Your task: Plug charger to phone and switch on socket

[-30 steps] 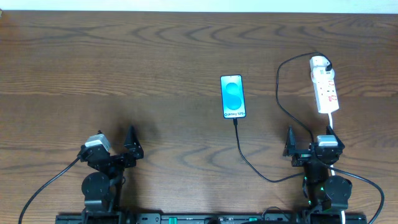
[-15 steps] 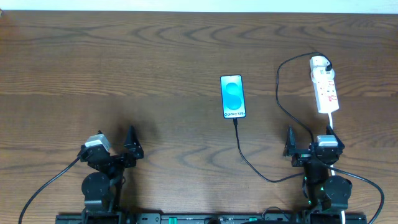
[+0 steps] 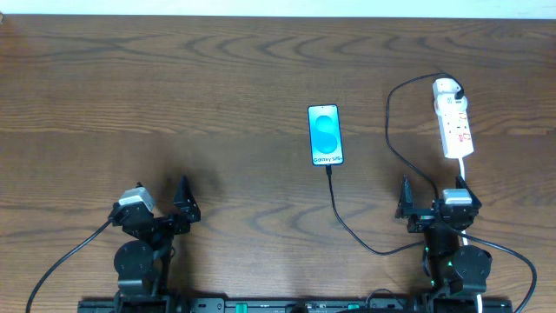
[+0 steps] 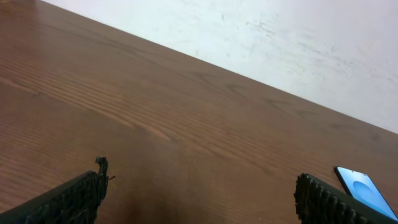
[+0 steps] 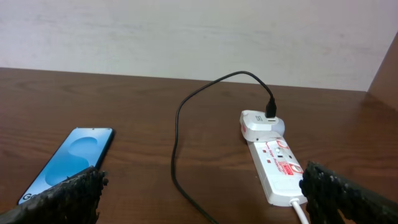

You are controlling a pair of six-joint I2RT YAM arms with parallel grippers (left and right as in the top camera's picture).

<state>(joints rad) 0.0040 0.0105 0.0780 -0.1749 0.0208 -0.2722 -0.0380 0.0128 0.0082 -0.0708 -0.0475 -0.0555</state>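
Phone [image 3: 325,135] slim glossy rectangle, woodgrain table [image 3: 174,87]; left gripper [image 4: 200,177], right gripper [image 5: 202,174] spread wide, empty.

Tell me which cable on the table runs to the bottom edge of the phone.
The thin black charger cable; it ends at the phone. The white cord only leaves the socket.

A robotics test bench: a bare wooden table [image 3: 174,69] against a plain white wall [image 4: 280,37], robot arms [image 3: 137,256] mounted at 7 and 5 o'clock.

Fingers [image 4: 68,200] spread wide above table [image 4: 186,124]; phone [image 4: 364,189] lies just right of centre.
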